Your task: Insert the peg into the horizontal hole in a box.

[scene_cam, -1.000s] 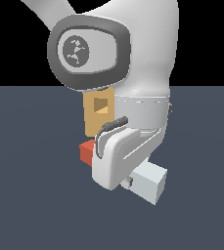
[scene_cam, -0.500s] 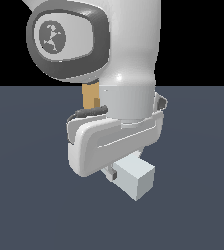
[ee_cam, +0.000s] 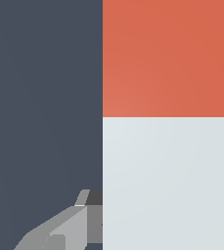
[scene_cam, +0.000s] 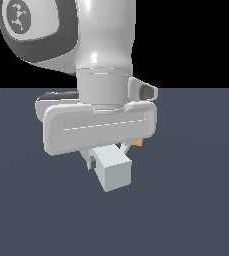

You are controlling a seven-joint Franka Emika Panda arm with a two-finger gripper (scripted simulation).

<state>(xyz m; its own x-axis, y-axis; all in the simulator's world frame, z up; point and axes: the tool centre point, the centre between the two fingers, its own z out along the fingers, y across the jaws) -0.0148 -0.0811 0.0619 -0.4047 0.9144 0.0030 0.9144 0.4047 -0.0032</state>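
My gripper (scene_cam: 107, 156) is shut on the peg (scene_cam: 114, 171), whose white end points toward the camera in the exterior view, held above the dark floor. In the wrist view the peg (ee_cam: 168, 146) fills much of the frame, its red-orange part (ee_cam: 168, 58) beyond the white part. One grey finger (ee_cam: 67, 229) presses its side. The box and the hole are hidden behind my arm (scene_cam: 103, 45) and hand. A small orange-tan sliver (scene_cam: 138, 142) shows past the hand's edge; I cannot tell what it belongs to.
The dark grey-blue floor (scene_cam: 196, 200) spreads around the hand. My arm's large white links block part of the exterior view.
My arm has swung to the exterior view's left and closer to the camera, turning the peg's white end toward it. The tan box, visible a second ago, is now covered.
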